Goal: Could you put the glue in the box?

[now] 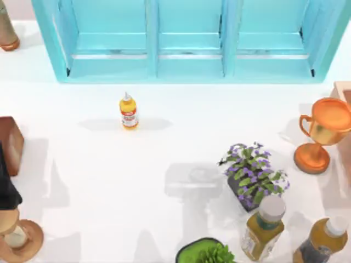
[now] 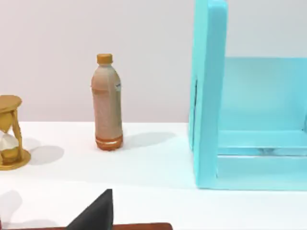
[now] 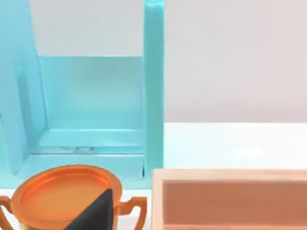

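At the top view's right edge you have a shiny orange trophy cup with two handles (image 1: 323, 131), standing upright on its round foot; just to the right of it sits a pale wooden open tray (image 3: 230, 199), seen close in the right wrist view; nearer the middle is a dark pot of green leaves and small purple flowers (image 1: 251, 175); below that stand two amber juice bottles with white caps (image 1: 263, 227), side by side; a green leafy plant in a dark round pot (image 1: 205, 253) sits at the bottom edge. On the left you see a reddish-brown wooden block (image 1: 10, 143); a wooden-framed hourglass (image 2: 9, 132); a tall tan bottle with an orange cap (image 2: 107, 103), upright on the white table (image 1: 164, 159).
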`<action>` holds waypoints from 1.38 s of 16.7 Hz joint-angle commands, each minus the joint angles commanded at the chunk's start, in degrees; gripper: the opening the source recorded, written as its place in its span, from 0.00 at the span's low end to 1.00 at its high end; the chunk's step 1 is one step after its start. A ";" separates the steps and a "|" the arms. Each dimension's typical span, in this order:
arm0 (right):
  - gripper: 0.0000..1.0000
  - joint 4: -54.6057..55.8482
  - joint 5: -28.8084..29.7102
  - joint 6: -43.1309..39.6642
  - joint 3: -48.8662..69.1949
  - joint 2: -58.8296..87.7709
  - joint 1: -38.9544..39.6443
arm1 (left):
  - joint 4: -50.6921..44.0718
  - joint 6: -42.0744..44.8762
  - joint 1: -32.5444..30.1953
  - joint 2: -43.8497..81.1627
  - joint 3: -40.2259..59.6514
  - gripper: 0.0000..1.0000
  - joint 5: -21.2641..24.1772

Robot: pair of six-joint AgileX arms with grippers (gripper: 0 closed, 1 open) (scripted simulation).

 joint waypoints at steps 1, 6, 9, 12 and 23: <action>1.00 0.00 0.00 0.00 0.00 0.00 0.00 | 0.00 0.00 0.00 0.00 0.00 1.00 0.00; 1.00 0.18 3.24 1.46 2.67 5.64 4.14 | 0.00 0.00 0.00 0.00 0.00 1.00 0.00; 1.00 1.20 8.62 4.29 7.95 16.06 11.21 | 0.00 0.00 0.00 0.00 0.00 1.00 0.00; 1.00 3.73 16.17 8.16 16.06 31.75 20.01 | 0.00 0.00 0.00 0.00 0.00 1.00 0.00; 1.00 21.66 49.13 22.85 57.64 104.89 48.41 | 0.00 0.00 0.00 0.00 0.00 1.00 0.00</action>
